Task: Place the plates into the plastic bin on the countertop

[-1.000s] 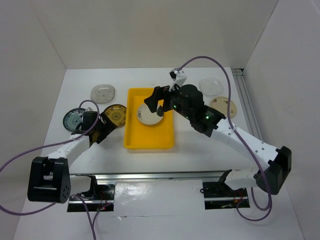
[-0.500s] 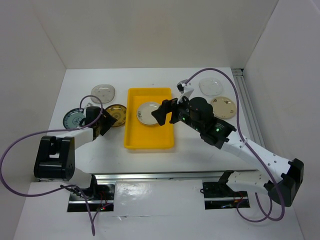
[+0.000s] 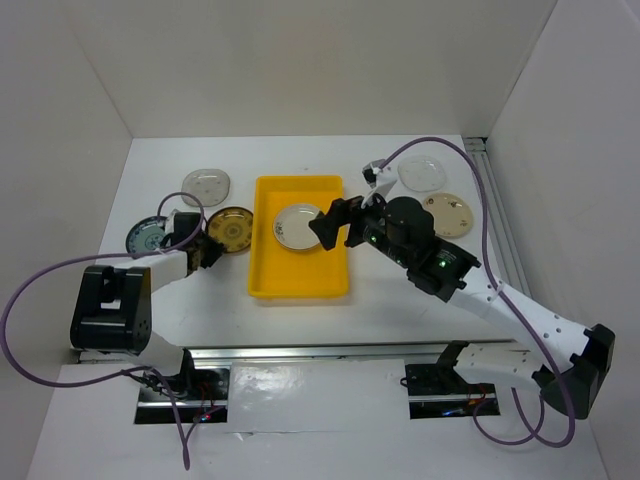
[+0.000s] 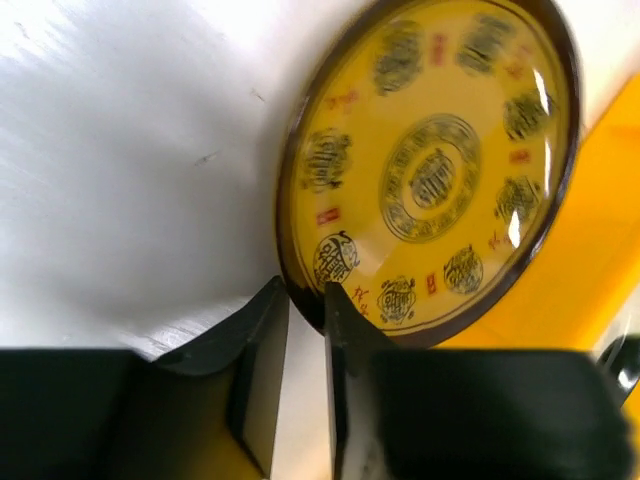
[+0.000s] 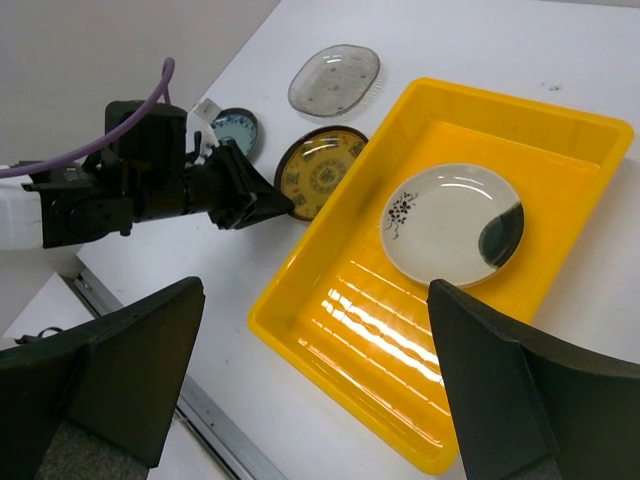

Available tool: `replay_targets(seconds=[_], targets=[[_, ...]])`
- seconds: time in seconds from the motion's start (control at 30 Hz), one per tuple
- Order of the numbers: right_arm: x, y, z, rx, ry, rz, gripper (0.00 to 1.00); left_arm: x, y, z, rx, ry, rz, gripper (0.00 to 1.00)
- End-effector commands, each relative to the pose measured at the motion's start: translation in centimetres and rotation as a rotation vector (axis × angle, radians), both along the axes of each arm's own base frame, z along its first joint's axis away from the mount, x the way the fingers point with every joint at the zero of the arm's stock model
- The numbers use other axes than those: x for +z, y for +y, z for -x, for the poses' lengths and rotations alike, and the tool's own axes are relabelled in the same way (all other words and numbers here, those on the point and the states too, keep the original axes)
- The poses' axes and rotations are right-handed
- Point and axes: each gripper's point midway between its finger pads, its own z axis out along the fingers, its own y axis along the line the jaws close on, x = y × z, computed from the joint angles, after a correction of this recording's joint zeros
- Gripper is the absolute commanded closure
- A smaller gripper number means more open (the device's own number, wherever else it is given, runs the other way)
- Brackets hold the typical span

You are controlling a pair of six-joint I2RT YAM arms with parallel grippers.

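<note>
The yellow plastic bin (image 3: pixel 300 275) sits mid-countertop with one cream plate with dark marks (image 3: pixel 298 226) inside it. Left of the bin lies a brown-gold patterned plate (image 3: pixel 233 229). My left gripper (image 3: pixel 206 250) is low at that plate's near-left rim. In the left wrist view its narrow jaws (image 4: pixel 304 325) pinch the dark rim of the brown-gold plate (image 4: pixel 430 170). My right gripper (image 3: pixel 331 222) hovers over the bin's right side, wide open and empty (image 5: pixel 320 390), looking down on the bin (image 5: pixel 380 320) and the cream plate (image 5: pixel 452 223).
A blue-patterned plate (image 3: pixel 147 238) and a white-grey plate (image 3: pixel 206 184) lie left of the bin. A clear glass plate (image 3: pixel 422 172) and a cream plate (image 3: pixel 447 213) lie to its right. White walls enclose the countertop; a metal rail (image 3: pixel 495 210) runs along the right edge.
My left gripper's jaws have closed from wide open onto the brown-gold plate's rim. The right gripper has drawn back to the right from above the cream plate, still open.
</note>
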Motion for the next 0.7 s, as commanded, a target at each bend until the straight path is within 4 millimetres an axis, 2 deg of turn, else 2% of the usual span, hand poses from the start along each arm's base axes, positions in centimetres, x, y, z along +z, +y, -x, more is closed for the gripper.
replay_targets(seconds=[0.0,0.1,0.17,0.37,0.43,0.53,0.6,0.67], targets=[[1.5,-1.5,0.1,-0.046,-0.036,-0.015,0.00,-0.9,0.7,0.6,0.038,0.059,-0.011,0.72],[1.9,-1.7,0.3,-0.046,-0.043,-0.022,0.00,-1.1,1.0,0.9,0.061,0.075,-0.022,0.84],[2.1,-2.1,0.4,-0.055,-0.045,-0.023,0.00,-0.8,1.2,0.8,0.076,0.065,-0.026,0.86],[2.2,-3.0,0.4,-0.083,-0.052,-0.027,0.00,-0.7,1.6,1.0,0.108,0.074,-0.030,1.00],[1.8,-3.0,0.4,-0.083,-0.047,-0.020,0.00,-0.2,2.0,1.0,0.133,0.061,-0.040,1.00],[1.5,-3.4,0.5,-0.093,-0.043,-0.013,0.00,1.9,2.7,0.4,0.171,0.035,-0.098,1.00],[0.8,-3.6,0.4,-0.103,-0.031,0.003,0.00,5.1,2.6,-0.5,0.192,-0.030,-0.133,1.00],[0.2,-3.7,0.3,-0.112,-0.025,0.013,0.00,7.2,3.5,0.2,0.255,-0.039,-0.199,1.00]])
